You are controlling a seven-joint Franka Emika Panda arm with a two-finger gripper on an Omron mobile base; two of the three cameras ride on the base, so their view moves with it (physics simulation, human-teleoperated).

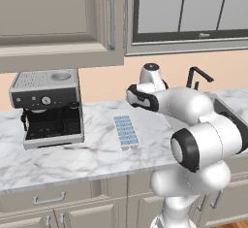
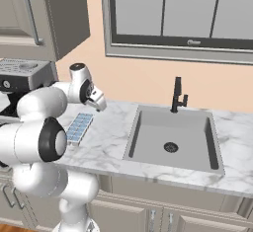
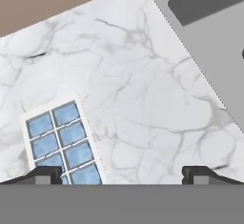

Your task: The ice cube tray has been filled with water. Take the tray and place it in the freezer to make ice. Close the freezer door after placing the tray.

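We see the ice cube tray (image 1: pixel 126 132) lying flat on the marble tabletop (image 1: pixel 72 154), at three o'clock from the coffee machine (image 1: pixel 48 108). Our fingers (image 3: pixel 45 173) stand wide apart above it, holding nothing.

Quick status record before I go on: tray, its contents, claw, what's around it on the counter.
tray: ice cube tray flat on the marble counter, between the coffee machine and the sink
contents: water in the cells
claw: claw open, above the counter, tray at its left finger, not gripped
faucet: black faucet behind the sink
task: tray not yet picked up
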